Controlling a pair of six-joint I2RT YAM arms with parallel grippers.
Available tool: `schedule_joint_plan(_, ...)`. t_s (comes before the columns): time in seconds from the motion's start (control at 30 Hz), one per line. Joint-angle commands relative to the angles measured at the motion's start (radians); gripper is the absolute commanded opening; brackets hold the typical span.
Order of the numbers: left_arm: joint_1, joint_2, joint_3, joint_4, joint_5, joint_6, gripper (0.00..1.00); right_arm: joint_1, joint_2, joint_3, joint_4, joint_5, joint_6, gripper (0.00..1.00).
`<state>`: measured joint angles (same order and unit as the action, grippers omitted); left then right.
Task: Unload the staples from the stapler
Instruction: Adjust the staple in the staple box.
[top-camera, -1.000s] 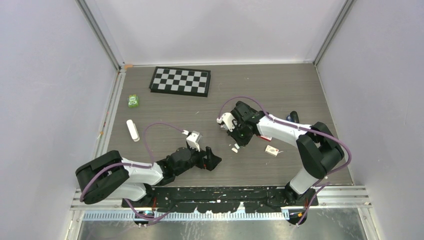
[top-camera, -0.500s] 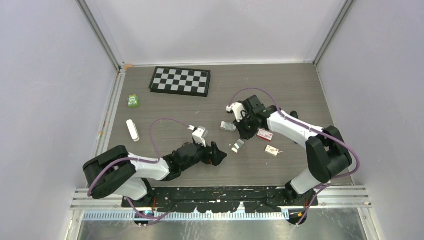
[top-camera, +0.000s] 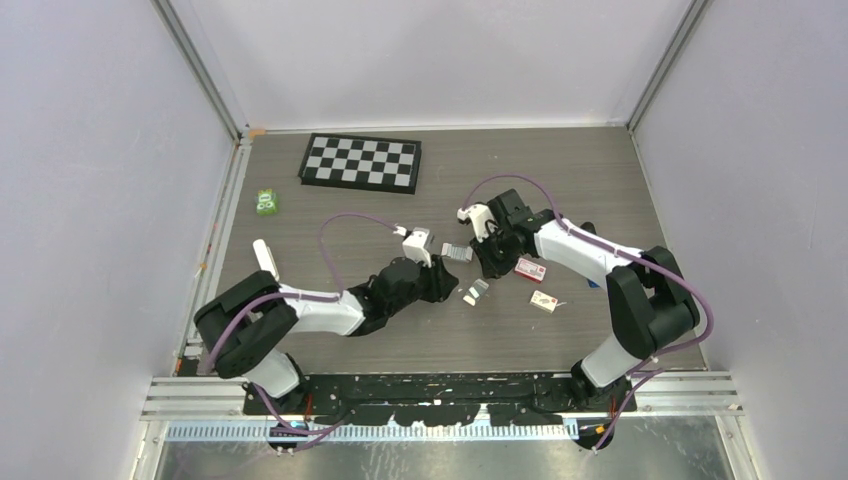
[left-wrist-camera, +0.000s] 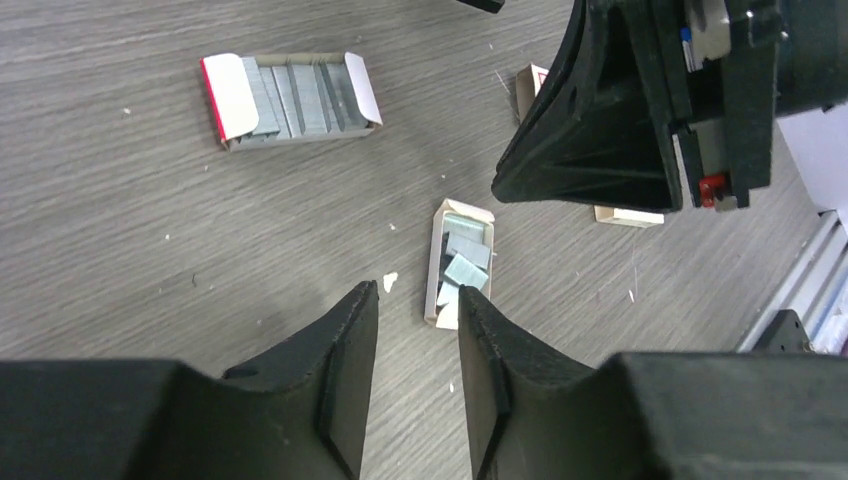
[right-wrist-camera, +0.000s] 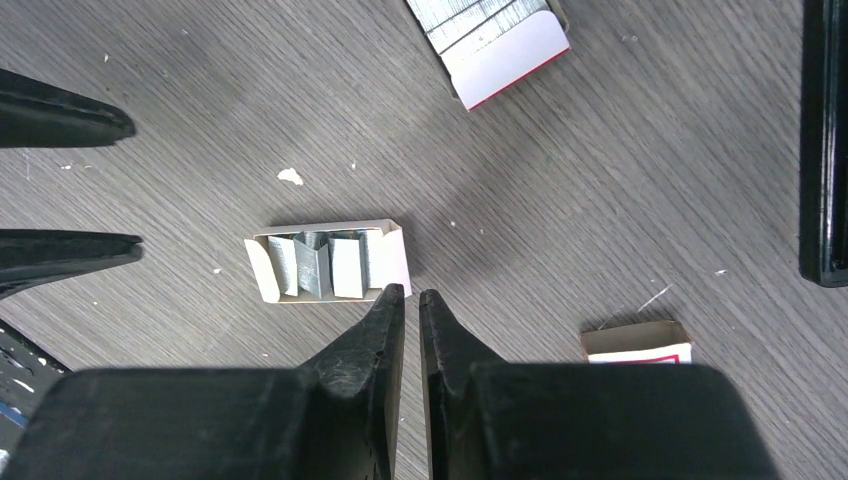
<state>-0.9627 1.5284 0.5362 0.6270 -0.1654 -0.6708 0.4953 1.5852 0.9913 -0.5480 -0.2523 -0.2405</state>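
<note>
Top view, left claw: My left claw (top-camera: 437, 282) lies low over the table (top-camera: 330, 225), just beside the staples (top-camera: 476, 291).
Top view, right claw: My right claw (top-camera: 489, 262) points down, just behind the same staples.
Top view, other things: A red and white box (top-camera: 529, 268) sits near the right claw.
Left wrist view, left claw: Its fingers (left-wrist-camera: 350, 340) are a little apart. Nothing is between them.
Left wrist view, staples: Grey strips lie loose in a small card tray (left-wrist-camera: 432, 275), just past my fingertips. More strips fill an open box (left-wrist-camera: 232, 95) further off.
Right wrist view, right claw: It is pinched almost closed, with only a thin slit. It holds nothing.
Right wrist view, staples: They sit in the tray just beyond the tips.
How they will handle: I think they are very light, thin and slippery. A strip is stiff but may snap into bits if I squeeze hard.
Where to hold: I would pinch one strip softly by its long sides.
</note>
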Motion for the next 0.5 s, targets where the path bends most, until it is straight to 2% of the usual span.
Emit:
schedule_joint_plan(0.0,0.004,0.053,0.071,-0.08,-0.045,0.038,0.35,-0.004,0.004,0.033,0.013,0.007,0.014,0.17)
schedule_joint_plan(0.47,0.007,0.179,0.174,-0.107,-0.037,0.072,0.3,-0.005,0.057,0.042,0.005,0.022,0.025,0.16)
